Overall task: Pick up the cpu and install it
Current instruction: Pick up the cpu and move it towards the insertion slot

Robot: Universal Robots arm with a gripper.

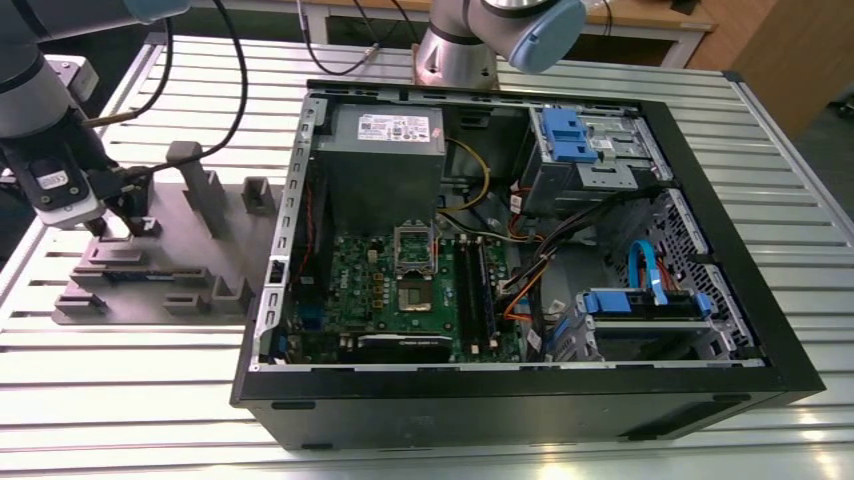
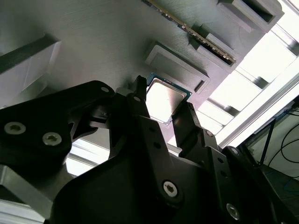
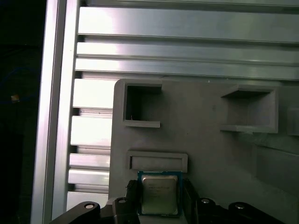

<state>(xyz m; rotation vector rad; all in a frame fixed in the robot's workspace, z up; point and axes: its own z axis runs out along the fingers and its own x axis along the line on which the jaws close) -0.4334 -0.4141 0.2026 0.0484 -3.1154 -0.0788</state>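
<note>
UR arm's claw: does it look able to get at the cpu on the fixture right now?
Probably yes. The claw sits low over the grey fixture, and both wrist views show the cpu lying flat right at its tip. Nothing covers the chip or stands between them.

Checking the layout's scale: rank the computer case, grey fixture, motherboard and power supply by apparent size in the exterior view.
1. computer case
2. grey fixture and motherboard, too alike to separate
3. power supply

Slatted metal table (image 1: 134, 400), grey fixture (image 1: 167, 292), computer case (image 1: 534, 405)
</note>
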